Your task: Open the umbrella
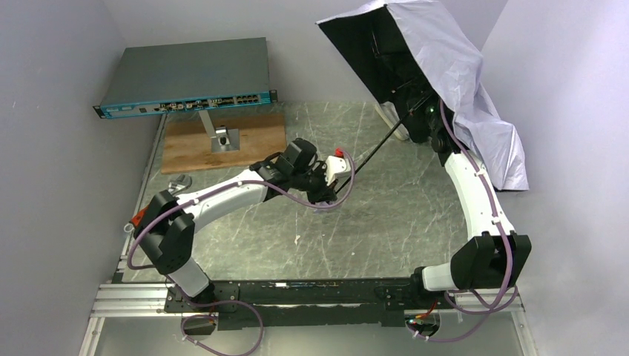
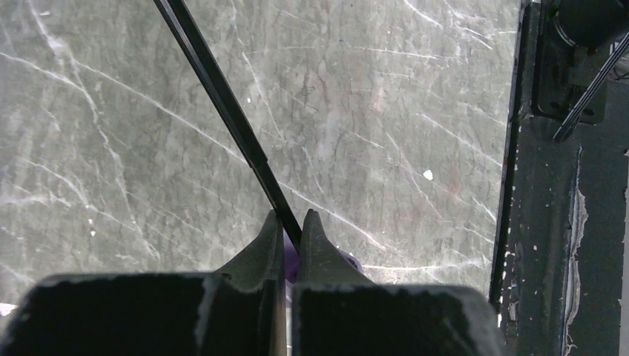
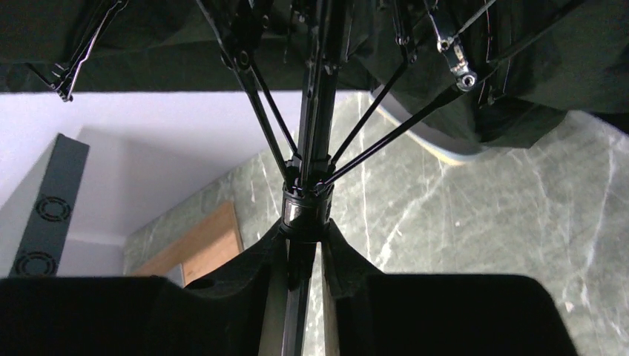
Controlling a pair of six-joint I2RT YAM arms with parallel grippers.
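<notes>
A partly spread umbrella (image 1: 426, 67) tilts over the worktop's (image 1: 400, 222) far right. Its black shaft slants to the left gripper (image 1: 337, 182).

Umbrella shaft (image 1: 378, 148) spans the two pincers above the table (image 1: 386, 222). Its lower end sits between the left gripper (image 2: 291, 216) fingers, its upper part between the right gripper (image 3: 304, 226) fingers. Runner (image 3: 305, 208) sits just ahead of the right tips, canopy (image 1: 438, 59) beyond and above them. Board (image 1: 252, 141) with stand (image 1: 222, 139) lies behind-left of the left gripper, rack unit (image 1: 193, 70) further behind.
</notes>
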